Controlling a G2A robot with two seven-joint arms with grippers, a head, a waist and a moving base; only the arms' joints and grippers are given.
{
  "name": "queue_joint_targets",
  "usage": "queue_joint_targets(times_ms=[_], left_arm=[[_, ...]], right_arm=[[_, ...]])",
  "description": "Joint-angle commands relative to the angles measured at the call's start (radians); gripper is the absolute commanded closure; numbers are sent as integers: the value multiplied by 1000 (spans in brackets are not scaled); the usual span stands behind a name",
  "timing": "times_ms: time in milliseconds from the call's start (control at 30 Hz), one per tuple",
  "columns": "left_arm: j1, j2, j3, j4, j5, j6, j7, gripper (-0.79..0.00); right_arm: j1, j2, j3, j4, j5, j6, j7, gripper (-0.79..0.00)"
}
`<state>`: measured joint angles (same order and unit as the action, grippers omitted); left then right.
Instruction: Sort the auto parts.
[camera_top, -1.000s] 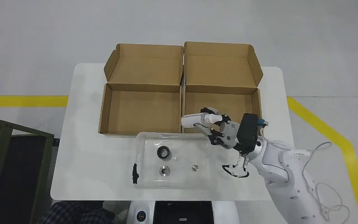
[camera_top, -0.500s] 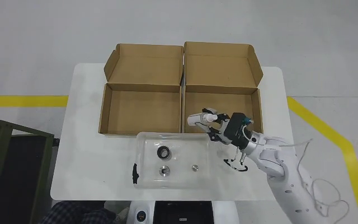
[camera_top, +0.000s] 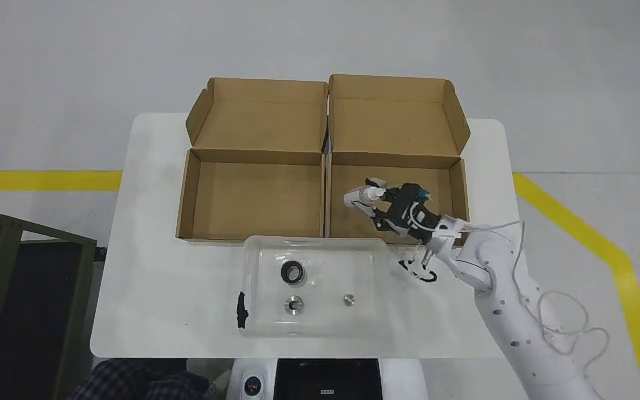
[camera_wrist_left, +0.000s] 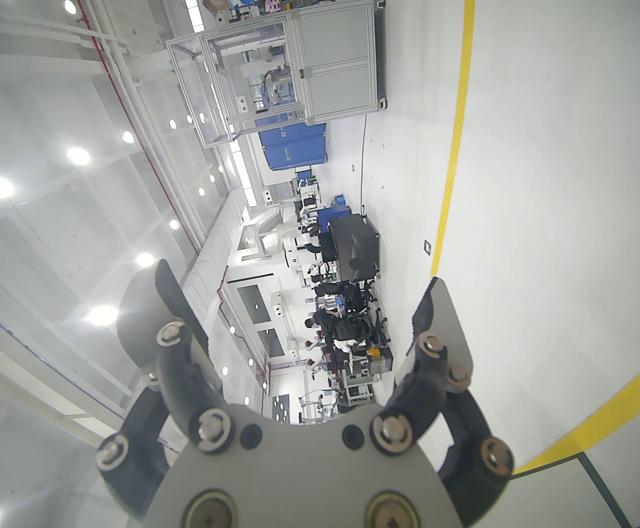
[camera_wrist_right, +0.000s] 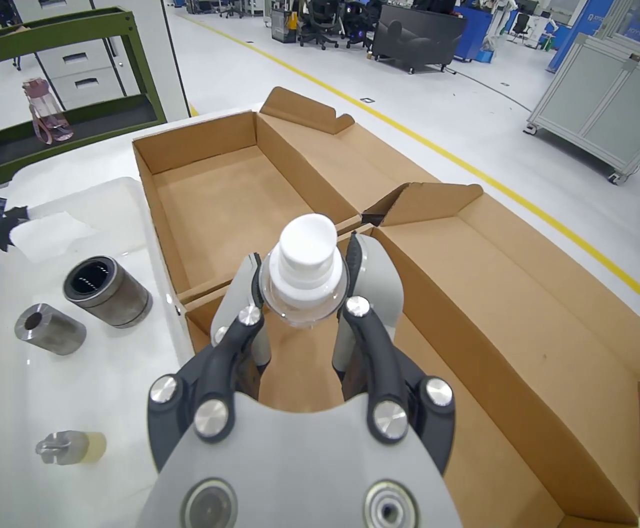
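The right pincer (camera_wrist_right: 304, 262) is closed round a white part (camera_wrist_right: 306, 240), gripping it at its clear collar, with the cap end pointing back toward the wrist. In the top view the part hangs over the right box (camera_top: 430, 195), near that box's 9 o'clock wall. The left box (camera_top: 250, 200) sits touching the right one at its 9 o'clock. At 6 o'clock of both boxes a clear tray (camera_top: 325, 258) lies on the white surface (camera_top: 150, 250). It holds a bearing (camera_top: 293, 271), a steel bush (camera_top: 292, 306) and a small pin (camera_top: 348, 298). The left pincer (camera_wrist_left: 300, 295) gapes wide with nothing in it, aimed off at the room.
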<state>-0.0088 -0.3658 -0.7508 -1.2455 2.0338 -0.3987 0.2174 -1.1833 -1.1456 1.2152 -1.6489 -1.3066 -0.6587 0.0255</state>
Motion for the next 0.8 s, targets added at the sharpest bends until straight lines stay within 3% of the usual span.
queue_joint_targets(times_ms=[0, 567, 667, 700, 733, 767], left_arm=[[0, 0, 0, 0, 0, 0, 0, -785], [0, 0, 0, 0, 0, 0, 0, -785], [0, 0, 0, 0, 0, 0, 0, -785], [0, 0, 0, 0, 0, 0, 0, -785], [0, 0, 0, 0, 0, 0, 0, -785], [0, 0, 0, 0, 0, 0, 0, -785]], right_arm=[[27, -5, -23, 33, -10, 11, -11, 0], [179, -36, -151, 231, -91, 39, -27, 0], [195, -40, -164, 251, -96, 40, -27, -308], [199, -41, -168, 257, -97, 40, -25, -379], [203, -43, -172, 262, -97, 40, -25, -557], [206, -44, -175, 265, -96, 40, -26, -785]])
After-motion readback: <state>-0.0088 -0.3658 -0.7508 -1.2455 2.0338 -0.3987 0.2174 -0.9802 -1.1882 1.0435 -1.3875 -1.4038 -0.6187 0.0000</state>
